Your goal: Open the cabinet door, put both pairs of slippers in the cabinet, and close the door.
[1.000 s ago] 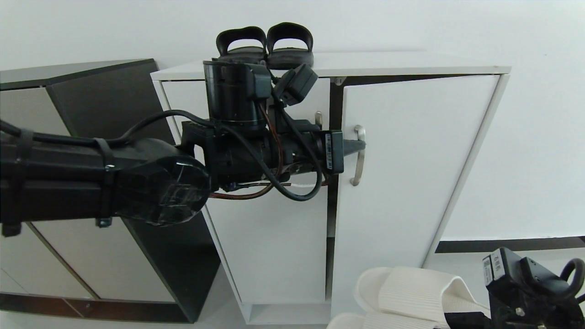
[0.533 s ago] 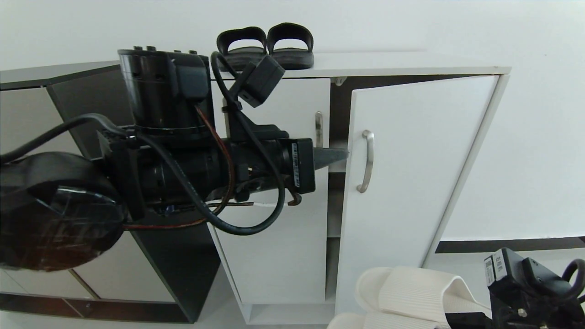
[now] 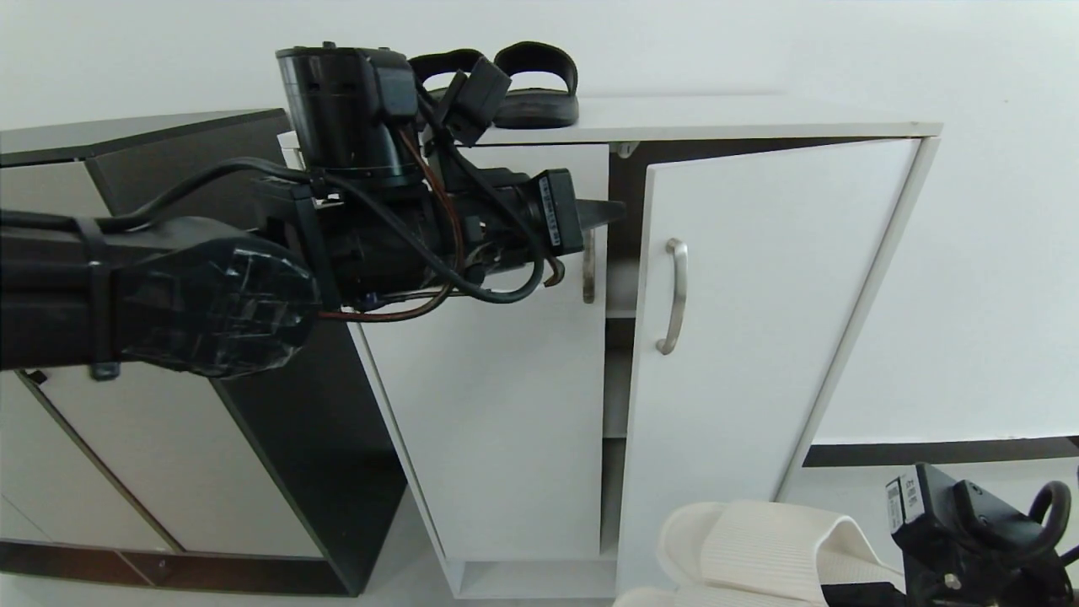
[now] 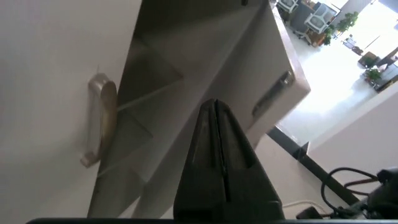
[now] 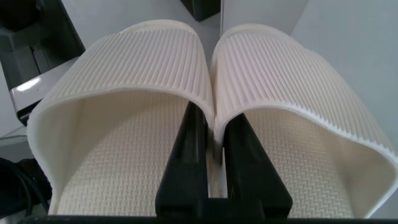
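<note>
White slippers (image 3: pixel 759 548) cropped, black slippers (image 3: pixel 539 114) half-hidden

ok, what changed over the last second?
The left gripper came off the handle of the right door, drew back leftward, then rose; it is shut, by the top of the gap. The door swung wider, then held. Unchanged: right gripper shut on the white slippers, black slippers on the cabinet top.

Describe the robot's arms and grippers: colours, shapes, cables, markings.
Both arms are black. The left arm has a glossy rounded shell, a cylindrical joint, looping black cables, a reddish wire and a white label. The left gripper tapers to a dark wedge. The right gripper has flat black fingers; white labels mark its wrist.
</note>
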Tool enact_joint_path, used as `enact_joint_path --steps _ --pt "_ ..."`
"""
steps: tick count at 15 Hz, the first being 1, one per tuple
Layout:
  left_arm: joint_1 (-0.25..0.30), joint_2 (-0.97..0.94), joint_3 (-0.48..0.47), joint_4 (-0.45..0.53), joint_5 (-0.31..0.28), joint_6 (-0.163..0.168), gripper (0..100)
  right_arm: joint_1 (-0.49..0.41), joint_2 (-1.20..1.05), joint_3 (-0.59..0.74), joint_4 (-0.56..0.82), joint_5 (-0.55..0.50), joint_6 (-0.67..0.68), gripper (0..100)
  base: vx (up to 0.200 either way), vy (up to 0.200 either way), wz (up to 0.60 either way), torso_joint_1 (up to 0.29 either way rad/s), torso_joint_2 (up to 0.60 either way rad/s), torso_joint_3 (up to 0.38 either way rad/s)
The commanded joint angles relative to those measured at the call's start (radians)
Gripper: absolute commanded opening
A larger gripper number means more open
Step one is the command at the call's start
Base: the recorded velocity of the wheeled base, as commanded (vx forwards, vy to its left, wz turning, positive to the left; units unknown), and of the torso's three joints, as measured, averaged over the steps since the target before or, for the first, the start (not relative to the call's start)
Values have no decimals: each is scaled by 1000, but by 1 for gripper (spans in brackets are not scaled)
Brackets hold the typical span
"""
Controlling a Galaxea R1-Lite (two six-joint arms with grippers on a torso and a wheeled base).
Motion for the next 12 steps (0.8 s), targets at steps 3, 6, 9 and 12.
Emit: enact_joint_path --steps 3,6,9,12 --pt "-5 104 -94 0 0 -3 0 2 12 -5 2 0 0 0 0 0 0 0 0 0" --pt "-8 107 -97 2 0 -5 0 11 29 -4 2 0 0 0 0 0 0 0 0 0" --pt "-46 95 -80 2 24 -2 0 34 32 4 8 0 0 0 -133 0 0 0 0 2" --pt "-177 21 16 -1 78 7 0 95 -2 30 95 3 0 0 -200 0 0 -2 2 4"
